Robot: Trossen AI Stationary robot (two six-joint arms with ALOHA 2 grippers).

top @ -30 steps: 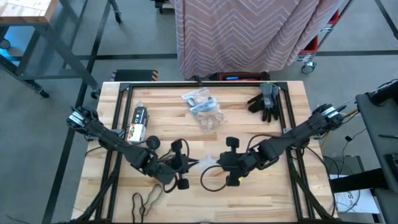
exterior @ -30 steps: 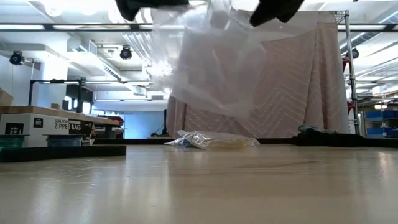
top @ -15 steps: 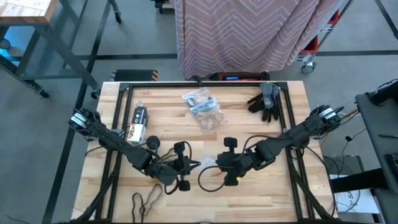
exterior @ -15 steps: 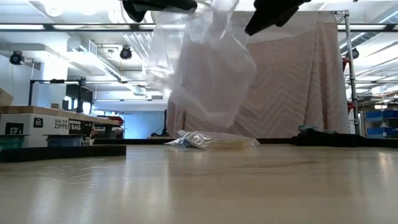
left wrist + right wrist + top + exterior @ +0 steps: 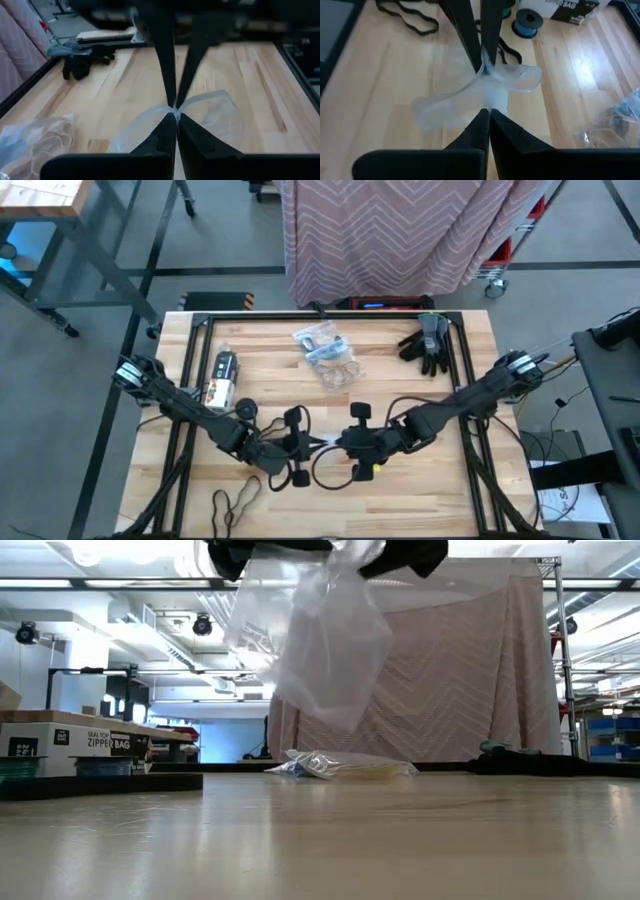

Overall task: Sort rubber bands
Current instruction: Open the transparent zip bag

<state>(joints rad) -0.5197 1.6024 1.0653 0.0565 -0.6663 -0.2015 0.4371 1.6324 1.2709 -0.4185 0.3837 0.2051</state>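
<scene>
Since a second ago we've drawn the two grippers closer together over the near middle of the table, and the clear plastic bag hanging between them has bunched up narrower. Both are clamped on that bag: our left gripper has its fingers pinched together on one edge and our right gripper is pinched on the edge facing it, tips almost touching, so the bag dangles straight down beneath both of them, clear of the table. Now the bands: the black loop just below and between the two grippers, a shade nearer our right one, is only that gripper's own cable. A dark band lies well off toward the near edge on our left arm's side, so the left is plainly the closer hand for that one. Farther out, beyond both grippers, sits a filled bag of bands, with the dark gloves off past our right arm. Bare pale wood all round, and a chevron curtain closes off the room behind.
</scene>
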